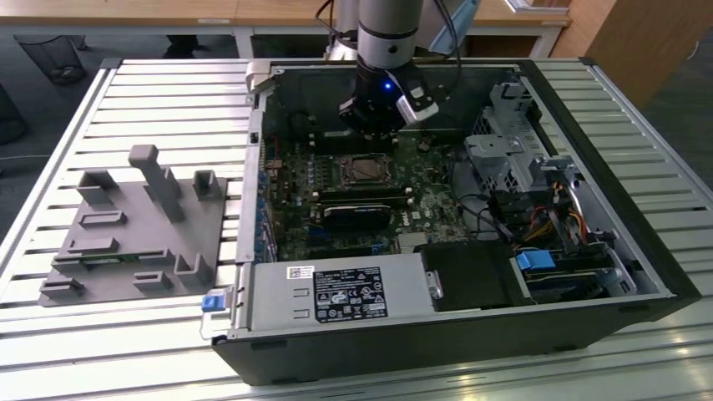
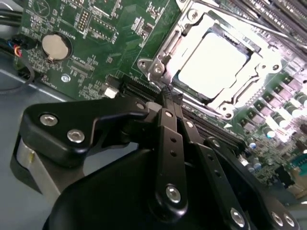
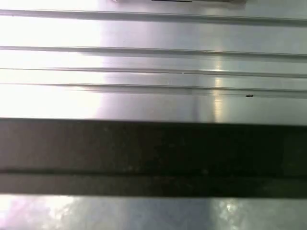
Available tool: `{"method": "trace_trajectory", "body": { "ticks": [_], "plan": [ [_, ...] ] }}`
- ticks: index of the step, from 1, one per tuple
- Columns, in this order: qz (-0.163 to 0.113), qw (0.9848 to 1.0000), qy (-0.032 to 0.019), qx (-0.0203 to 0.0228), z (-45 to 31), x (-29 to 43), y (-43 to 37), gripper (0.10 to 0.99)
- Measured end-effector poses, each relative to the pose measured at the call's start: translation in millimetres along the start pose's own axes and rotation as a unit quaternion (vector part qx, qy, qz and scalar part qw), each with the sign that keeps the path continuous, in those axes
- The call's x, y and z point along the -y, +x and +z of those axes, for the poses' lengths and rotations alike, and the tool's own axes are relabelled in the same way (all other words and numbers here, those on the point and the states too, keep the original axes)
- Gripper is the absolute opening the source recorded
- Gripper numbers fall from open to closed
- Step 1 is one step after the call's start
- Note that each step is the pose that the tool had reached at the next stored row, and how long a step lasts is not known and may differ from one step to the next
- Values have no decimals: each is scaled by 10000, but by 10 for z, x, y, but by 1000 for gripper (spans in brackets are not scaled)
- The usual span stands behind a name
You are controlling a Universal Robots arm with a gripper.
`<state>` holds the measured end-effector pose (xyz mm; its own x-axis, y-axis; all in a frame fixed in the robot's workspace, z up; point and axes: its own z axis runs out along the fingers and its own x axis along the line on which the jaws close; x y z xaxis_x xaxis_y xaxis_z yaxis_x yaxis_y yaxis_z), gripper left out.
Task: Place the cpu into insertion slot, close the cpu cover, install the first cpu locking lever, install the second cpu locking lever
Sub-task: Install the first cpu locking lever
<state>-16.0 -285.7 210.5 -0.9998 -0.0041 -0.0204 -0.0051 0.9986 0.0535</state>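
CPU (image 2: 218,64) sits in the slot (image 2: 192,28) under the cover (image 2: 165,62), at my pincer's (image 2: 168,96) twelve o'clock; pincer pressed together, empty. I judge the lever step in hand.

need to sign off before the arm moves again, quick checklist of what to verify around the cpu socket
1. Cpu seated in the slot: ok, its bright face lies flat inside the frame.
2. Cover down over the cpu: ok, the frame sits around the chip in the second wrist view.
3. Locking levers latched: cannot tell.
4. Pincer empty: ok, its fingers meet with nothing between them.
5. Pincer clear of the socket: ok, its tips sit beside the cover's edge, not over the chip.
6. Arm placement: ok, the exterior view shows the pincer above the board, just behind the socket.
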Motion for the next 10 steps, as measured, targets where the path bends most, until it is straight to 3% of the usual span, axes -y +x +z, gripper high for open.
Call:
{"method": "trace_trajectory", "body": {
  "ticks": [10],
  "plan": [
    [1, 10000, 0, 0, -2, 27, 0, 106]
  ]
}}
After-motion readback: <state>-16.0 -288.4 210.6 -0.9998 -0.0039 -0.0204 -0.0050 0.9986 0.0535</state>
